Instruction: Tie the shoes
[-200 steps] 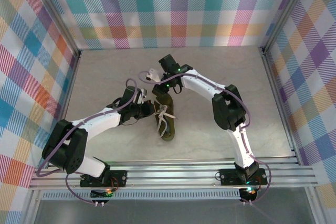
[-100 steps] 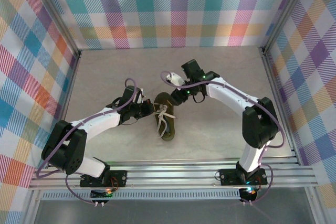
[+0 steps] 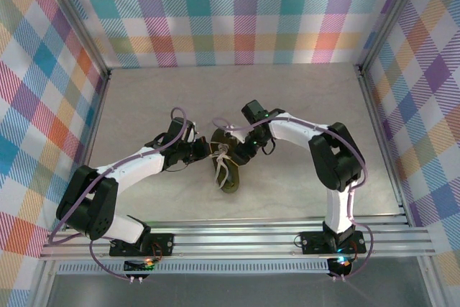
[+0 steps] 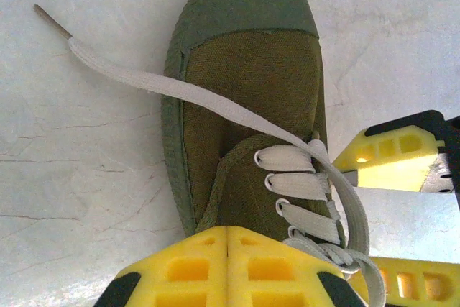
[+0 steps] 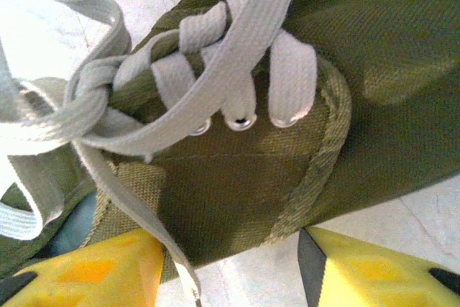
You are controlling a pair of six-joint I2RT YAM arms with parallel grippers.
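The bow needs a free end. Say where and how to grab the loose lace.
Grip the lace on its stretch off the shoe, near the tip. It looks flat on the table, so come straight down and pinch across its width.

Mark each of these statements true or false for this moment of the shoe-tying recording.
1. The left gripper is shut. True.
2. The laces are tied in a finished bow. False: no bow shows, and one lace runs loose over the toe of the shoe onto the table.
3. The right gripper has its fingers apart at the shoe's side. True.
4. The shoe is bright red. False: it is dark olive green.
5. The shoe is lifted clear of the table. False: it rests on the table.
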